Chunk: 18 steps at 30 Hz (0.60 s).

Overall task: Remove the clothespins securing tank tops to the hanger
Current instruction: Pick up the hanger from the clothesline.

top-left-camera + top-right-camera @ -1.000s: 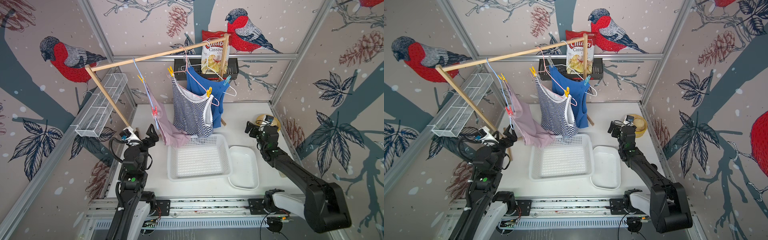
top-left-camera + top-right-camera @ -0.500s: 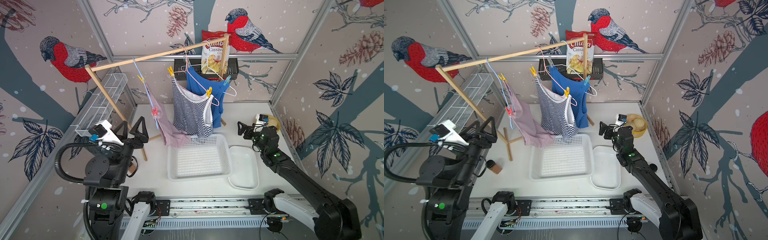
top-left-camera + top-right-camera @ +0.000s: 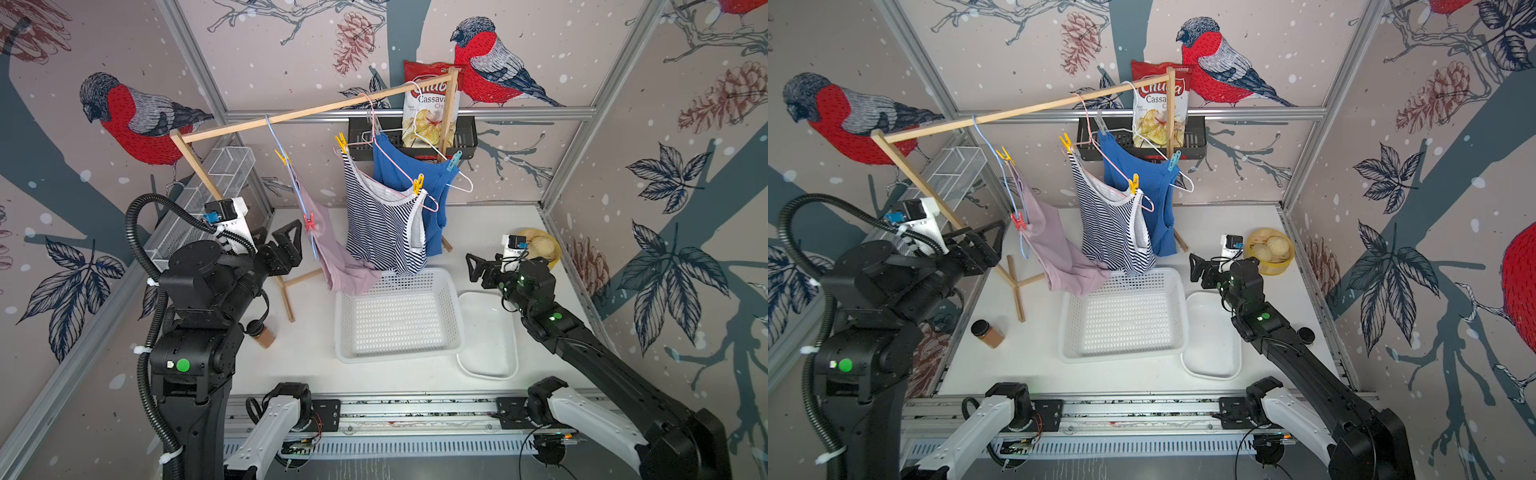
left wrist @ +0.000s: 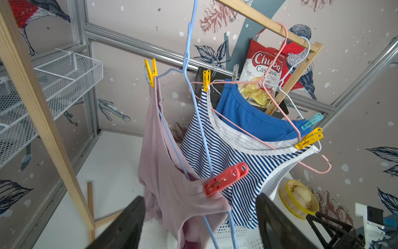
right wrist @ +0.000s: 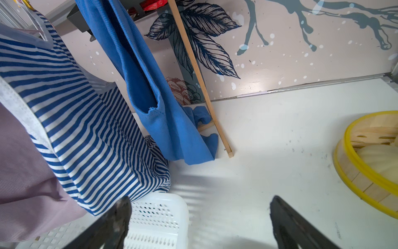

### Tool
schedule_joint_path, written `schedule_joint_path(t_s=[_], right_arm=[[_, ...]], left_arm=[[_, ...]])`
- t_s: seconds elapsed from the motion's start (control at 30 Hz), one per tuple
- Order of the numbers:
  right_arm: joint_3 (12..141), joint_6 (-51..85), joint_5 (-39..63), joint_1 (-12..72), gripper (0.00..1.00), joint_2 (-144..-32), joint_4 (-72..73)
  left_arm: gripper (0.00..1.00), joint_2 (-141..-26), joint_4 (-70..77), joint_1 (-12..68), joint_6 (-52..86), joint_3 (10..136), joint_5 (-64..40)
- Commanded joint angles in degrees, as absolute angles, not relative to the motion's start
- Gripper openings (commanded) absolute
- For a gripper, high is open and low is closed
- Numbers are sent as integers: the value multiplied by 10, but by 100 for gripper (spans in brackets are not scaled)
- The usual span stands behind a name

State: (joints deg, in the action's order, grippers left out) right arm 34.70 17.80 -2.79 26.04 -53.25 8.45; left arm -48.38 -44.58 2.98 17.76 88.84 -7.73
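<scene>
Three tank tops hang on wire hangers from a wooden rail (image 3: 311, 112): mauve (image 3: 332, 257), striped (image 3: 382, 224) and blue (image 3: 399, 166). A red clothespin (image 4: 226, 179) and a yellow one (image 4: 150, 70) clip the mauve top. Two yellow clothespins (image 4: 206, 78) (image 4: 309, 139) hold the striped top. A grey one (image 4: 235, 72) and a teal one (image 4: 312, 121) hold the blue top. My left gripper (image 4: 199, 200) is open, raised just short of the red clothespin (image 3: 308, 222). My right gripper (image 5: 200, 202) is open and empty, raised above the table, to the right of the striped top (image 5: 86, 129).
A white perforated basket (image 3: 399, 316) sits under the tops, with a white tray (image 3: 490, 336) to its right. A spice jar (image 3: 264, 334) stands by the rack's wooden foot. A yellow steamer (image 3: 540, 245) lies at the back right, and a wire basket (image 3: 199, 208) lines the left wall.
My left arm has lifted higher and swung its gripper up towards the red clothespin, its jaws narrowing slightly. My right gripper has shifted a little left towards the basket.
</scene>
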Motion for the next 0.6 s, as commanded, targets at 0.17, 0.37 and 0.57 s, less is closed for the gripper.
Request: schedule_joint_path(t_s=[0.17, 0.37, 0.57], right_arm=[[363, 145, -18, 262, 100, -550, 89], [371, 148, -6, 262, 100, -560, 88], [357, 163, -11, 263, 100, -564, 106]], left_arm=[[86, -509, -472, 35, 163, 905, -99], [86, -541, -494, 69, 139, 921, -68], [86, -571, -515, 76, 107, 936, -77]])
